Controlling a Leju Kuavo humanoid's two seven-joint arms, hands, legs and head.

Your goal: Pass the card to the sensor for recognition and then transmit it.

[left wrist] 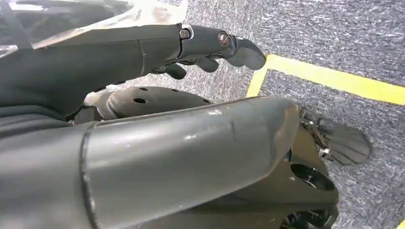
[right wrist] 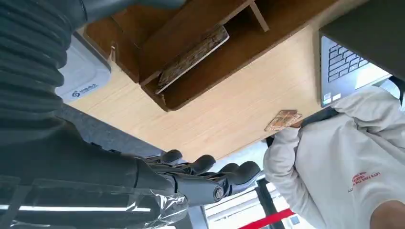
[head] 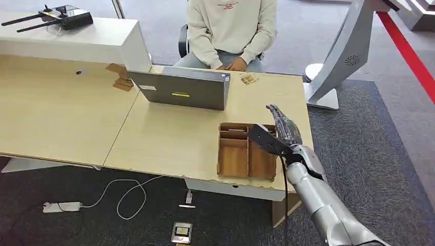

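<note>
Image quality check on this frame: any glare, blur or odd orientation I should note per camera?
Head view: even indoor light, sharp, soft shadows; the right hand reads clearly above the wooden tray. Left wrist view: the close arm cover is soft, with pale reflections on it, while the left hand and carpet are sharper. Right wrist view: turned upside down, the right hand's near cover is dark, and the laptop's keyboard deck is bright.

A brown, patterned card (right wrist: pixel 193 55) is seen standing on its edge in a narrow compartment of the wooden tray (head: pixel 233 159) on the light desk. A second similar card (head: pixel 249 78) lies near the far desk edge, beside the laptop.
</note>
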